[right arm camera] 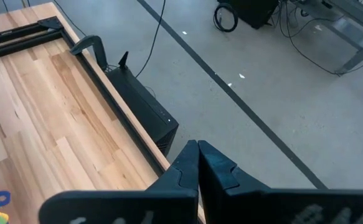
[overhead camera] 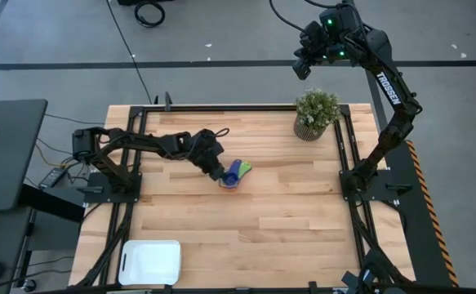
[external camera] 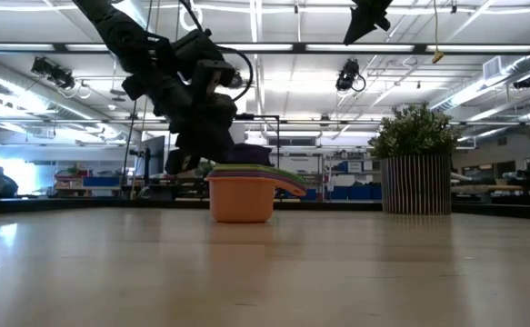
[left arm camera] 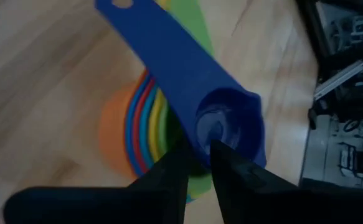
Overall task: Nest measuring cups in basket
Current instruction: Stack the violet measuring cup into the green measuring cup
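left gripper (left arm camera: pixel 198 163): you see its fingers nearly closed, pinching the blue cup (left arm camera: pixel 228 124) over the nested stack (overhead camera: pixel 232 174) at mid-table.
right gripper (right arm camera: pixel 198 163): clenched, empty, raised beyond the table.
basket (overhead camera: pixel 150 261): near edge, well apart.
hidden: lower cups mostly covered.

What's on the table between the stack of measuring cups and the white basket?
Only bare wood between the cup stack and basket, per the high view.

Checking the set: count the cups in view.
7, all in one nested stack mid-table: orange outermost, then blue, red, light blue, yellow, green, navy on top in the left gripper. Right gripper waits raised.
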Tool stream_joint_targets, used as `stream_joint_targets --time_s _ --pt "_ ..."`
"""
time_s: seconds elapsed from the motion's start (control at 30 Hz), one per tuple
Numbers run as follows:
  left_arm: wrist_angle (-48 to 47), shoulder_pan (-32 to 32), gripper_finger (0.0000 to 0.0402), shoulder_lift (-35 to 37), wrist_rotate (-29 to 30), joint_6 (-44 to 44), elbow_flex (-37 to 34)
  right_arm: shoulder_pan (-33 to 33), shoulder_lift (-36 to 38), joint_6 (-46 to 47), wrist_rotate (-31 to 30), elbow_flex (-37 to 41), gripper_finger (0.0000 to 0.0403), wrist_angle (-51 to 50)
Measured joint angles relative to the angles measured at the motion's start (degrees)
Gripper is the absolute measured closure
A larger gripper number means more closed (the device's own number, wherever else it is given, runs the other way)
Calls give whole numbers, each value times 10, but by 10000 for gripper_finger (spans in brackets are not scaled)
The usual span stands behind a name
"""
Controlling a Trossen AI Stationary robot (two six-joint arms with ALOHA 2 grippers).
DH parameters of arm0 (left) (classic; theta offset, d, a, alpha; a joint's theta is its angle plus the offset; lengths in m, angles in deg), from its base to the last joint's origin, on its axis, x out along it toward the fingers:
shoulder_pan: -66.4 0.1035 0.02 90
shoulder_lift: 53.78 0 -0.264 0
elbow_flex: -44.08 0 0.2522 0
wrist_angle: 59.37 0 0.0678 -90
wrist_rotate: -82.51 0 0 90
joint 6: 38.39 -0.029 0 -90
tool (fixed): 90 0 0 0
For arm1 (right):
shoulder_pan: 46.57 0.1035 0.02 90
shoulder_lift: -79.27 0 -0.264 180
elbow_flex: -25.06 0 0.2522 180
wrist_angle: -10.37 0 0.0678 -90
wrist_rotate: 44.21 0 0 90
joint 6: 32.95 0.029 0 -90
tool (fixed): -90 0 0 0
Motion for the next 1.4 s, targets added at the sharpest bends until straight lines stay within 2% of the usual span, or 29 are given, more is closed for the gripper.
stream_joint_targets --time_s 0.2,0.33,0.47,0.57,0.7,0.93,1.4 --pt "-17 0 367 13 -4 -10 2 0 0 0 0 0 399 0" --pt "-78 2 395 29 -4 -60 37 0 0 0 0 0 399 0" --pt "-152 3 390 30 1 -152 89 0 0 0 0 0 399 3" --pt "-173 -2 383 30 49 -190 111 0 0 0 0 0 399 4" --pt "-202 -4 387 30 89 -195 119 0 0 0 0 0 399 4" --pt "-201 -5 382 30 89 -154 117 0 0 0 0 0 399 4" --pt "-199 -14 379 19 88 -148 117 0 0 -7 0 0 399 4"
